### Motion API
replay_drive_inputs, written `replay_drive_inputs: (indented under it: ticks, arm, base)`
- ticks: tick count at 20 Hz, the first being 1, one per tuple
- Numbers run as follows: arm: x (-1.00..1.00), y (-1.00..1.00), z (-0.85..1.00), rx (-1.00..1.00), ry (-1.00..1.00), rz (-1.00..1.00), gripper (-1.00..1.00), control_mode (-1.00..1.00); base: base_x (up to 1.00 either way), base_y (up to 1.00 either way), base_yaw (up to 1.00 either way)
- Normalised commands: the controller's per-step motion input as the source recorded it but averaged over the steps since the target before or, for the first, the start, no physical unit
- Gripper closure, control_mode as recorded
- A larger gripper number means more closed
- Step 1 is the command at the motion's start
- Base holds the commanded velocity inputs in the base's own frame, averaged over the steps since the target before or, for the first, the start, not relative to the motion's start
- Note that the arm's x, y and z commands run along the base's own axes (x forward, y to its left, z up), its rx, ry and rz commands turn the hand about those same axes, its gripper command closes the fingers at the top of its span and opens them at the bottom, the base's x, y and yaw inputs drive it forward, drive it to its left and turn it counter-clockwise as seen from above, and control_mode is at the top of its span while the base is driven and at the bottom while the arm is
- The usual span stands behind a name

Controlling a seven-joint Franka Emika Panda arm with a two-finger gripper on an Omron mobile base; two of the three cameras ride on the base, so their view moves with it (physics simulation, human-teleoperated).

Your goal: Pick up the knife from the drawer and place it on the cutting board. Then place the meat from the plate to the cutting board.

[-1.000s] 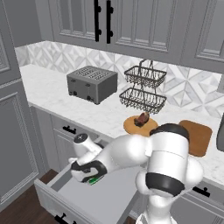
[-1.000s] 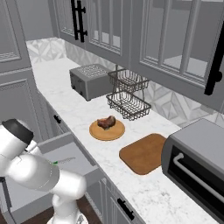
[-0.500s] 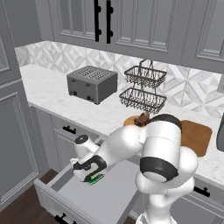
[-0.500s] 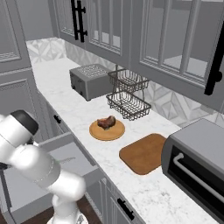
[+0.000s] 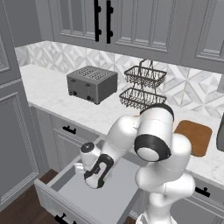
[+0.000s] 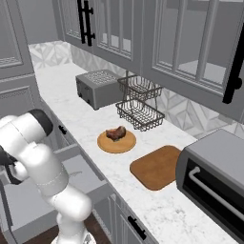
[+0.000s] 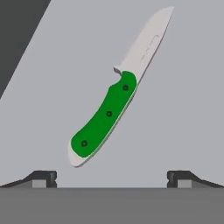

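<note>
The knife (image 7: 114,98) lies flat on the drawer (image 5: 109,192) floor, green handle nearest the hand, blade pointing away. The gripper (image 7: 112,177) has dropped lower into the drawer over the last second and now hangs right above the handle, jaws spread fully wide, holding nothing. So the grab looks close. The meat (image 6: 116,133) waits on the plate (image 6: 106,144); the cutting board (image 6: 155,167) is bare.
</note>
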Motion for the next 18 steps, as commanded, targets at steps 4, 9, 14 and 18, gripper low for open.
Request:
replay_drive_inputs:
  ticks: [4,9,14,18]
  arm:
    - [0.14,0.00,0.00,0.00,-0.03,-0.03,-1.00,-1.00]
    - [0.09,0.00,-0.04,0.00,-0.01,-0.01,-1.00,-1.00]
    - [0.06,0.00,-0.20,0.00,-0.01,0.00,-1.00,-1.00]
    - [0.18,0.00,-0.23,0.00,-0.01,0.00,-1.00,-1.00]
  base:
    - [0.00,0.00,0.00]
    - [0.00,0.00,0.00]
    - [0.00,0.00,0.00]
    - [0.00,0.00,0.00]
